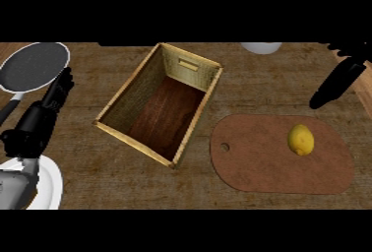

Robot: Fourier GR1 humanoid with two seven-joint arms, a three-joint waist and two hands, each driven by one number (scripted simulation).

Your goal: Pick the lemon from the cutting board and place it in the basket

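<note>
A: Lemon, where?

B: It lies on the cutting board, toward the board's right side and far edge, long axis roughly upright in the view. Nothing touches it, so the pick is not yet done.

A: Hands?

B: The right hand hangs above the tabletop near the view's right edge, beyond the board's far corner. Its thumb and fingers are spread apart, holding nothing, only the thumb pointing down toward the board. It is the nearer hand, likely the one meant for the grasp.

A: And the left?

B: The left hand is at the view's left, its fingers straight and relaxed, lying just beside a frying pan. It is resting, well apart from the lemon.

A: Basket?

B: The basket sits between the left hand and the board, set on a diagonal, open top facing up and its brown floor bare. Its near corner is just beside the board's left end, so the carry looks short and leftward.

A: Surface, room?

B: The tabletop is brown and wood-grained. The pan is at far left, and a white thing, cut off at the far edge, could be a cup or a bowl. No walls show.
</note>
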